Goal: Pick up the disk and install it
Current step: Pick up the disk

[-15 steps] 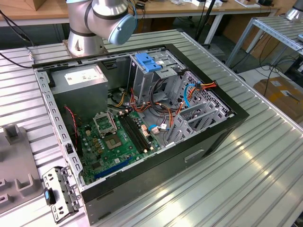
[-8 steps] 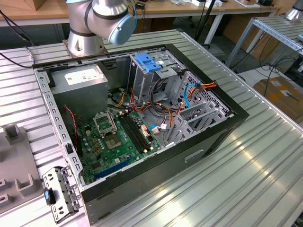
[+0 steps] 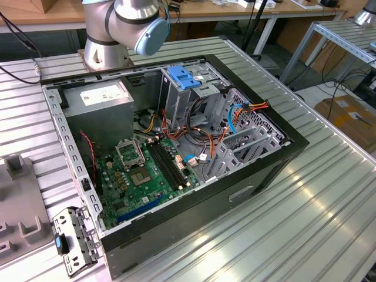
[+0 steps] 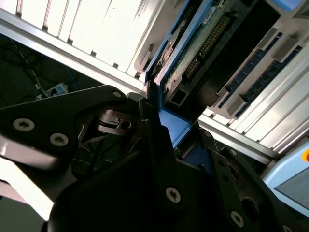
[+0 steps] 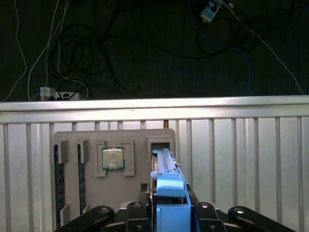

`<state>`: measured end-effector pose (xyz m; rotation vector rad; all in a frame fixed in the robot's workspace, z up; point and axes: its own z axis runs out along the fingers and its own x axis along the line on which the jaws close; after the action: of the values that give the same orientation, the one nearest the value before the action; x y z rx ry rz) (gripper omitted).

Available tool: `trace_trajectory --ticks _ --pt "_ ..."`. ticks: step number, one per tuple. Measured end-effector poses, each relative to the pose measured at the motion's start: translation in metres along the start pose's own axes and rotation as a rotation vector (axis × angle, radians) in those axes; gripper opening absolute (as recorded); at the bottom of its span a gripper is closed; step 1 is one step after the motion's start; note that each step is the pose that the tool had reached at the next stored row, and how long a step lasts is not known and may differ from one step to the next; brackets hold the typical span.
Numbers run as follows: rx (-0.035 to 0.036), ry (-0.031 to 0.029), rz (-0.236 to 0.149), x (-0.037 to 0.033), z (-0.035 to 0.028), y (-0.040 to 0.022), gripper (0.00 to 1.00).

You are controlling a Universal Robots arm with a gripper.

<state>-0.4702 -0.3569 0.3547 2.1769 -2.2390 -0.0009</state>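
**Item record: disk gripped on edge at the parts tray, open computer case on the tabletop**

1. Grey tray (image 3: 17, 200): lies on the ribbed metal tabletop (image 3: 317, 211) at its edge on the exterior view's left. In the first wrist view the tray (image 5: 72, 140) holds memory sticks (image 5: 59, 188) in narrow slots, then a processor (image 5: 113, 158) in a square recess, then an upright slot.

2. Disk (image 5: 166, 169): stands on edge, blue rail uppermost, with its far end at the tray's upright slot. Whether it sits in the slot or is lifted clear of it cannot be told. The second wrist view shows the disk (image 4: 193, 58) from its underside, with a green circuit board, a connector row and the blue rail along one side.

3. Hand (image 5: 170, 212): clenched on the disk, with a black finger pressed to each flat side of the blue carrier. In the second wrist view the hand (image 4: 179, 145) has the blue rail running between its fingers (image 4: 149, 130).

4. Perforated bracket (image 3: 73, 241): flat, with a small blue clip, just beside the near corner of the case.

5. Computer case (image 3: 264, 170): black, side open, mid-tabletop. Inside are a power supply (image 3: 103, 103) at the far corner, a green motherboard (image 3: 144, 176) on the floor of the case, and a grey drive cage (image 3: 194, 100) topped by a blue handle (image 3: 182, 76). Orange and blue cables (image 3: 235, 114) lie beside the cage.

6. Arm (image 3: 126, 23): its base is mounted at the tabletop's far edge, behind the case.
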Motion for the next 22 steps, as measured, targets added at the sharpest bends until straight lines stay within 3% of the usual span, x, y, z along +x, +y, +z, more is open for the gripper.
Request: trace_trajectory --ticks 22 --pt "-0.0001 0.0 0.0 0.0001 -0.0103 -0.0005 0.37"
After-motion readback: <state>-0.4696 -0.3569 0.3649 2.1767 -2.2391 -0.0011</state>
